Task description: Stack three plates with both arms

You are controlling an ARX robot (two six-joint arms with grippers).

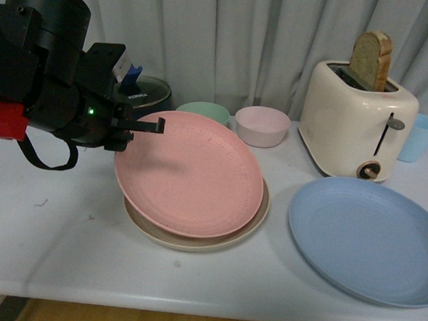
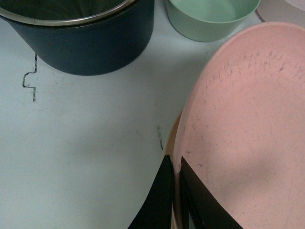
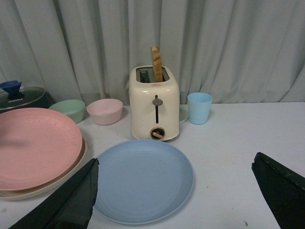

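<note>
The pink plate [image 1: 191, 172] lies tilted on the beige plate [image 1: 194, 241] in the middle of the table. My left gripper [image 1: 145, 127] is shut on the pink plate's far left rim and holds that edge up. In the left wrist view the two black fingers [image 2: 164, 191] pinch the pink plate's rim [image 2: 248, 124], with a sliver of the beige plate [image 2: 172, 136] below. The blue plate [image 1: 369, 239] lies flat at the right; it also shows in the right wrist view [image 3: 143, 179]. My right gripper [image 3: 176, 191] is open, above the table near the blue plate; it is out of the front view.
A cream toaster [image 1: 358, 118] with a bread slice stands at the back right, with a blue cup [image 1: 420, 137] beside it. A green bowl [image 1: 202, 111] and a pink bowl [image 1: 262, 125] sit behind the stack. A dark pot with a lid [image 1: 142, 90] stands at the back left.
</note>
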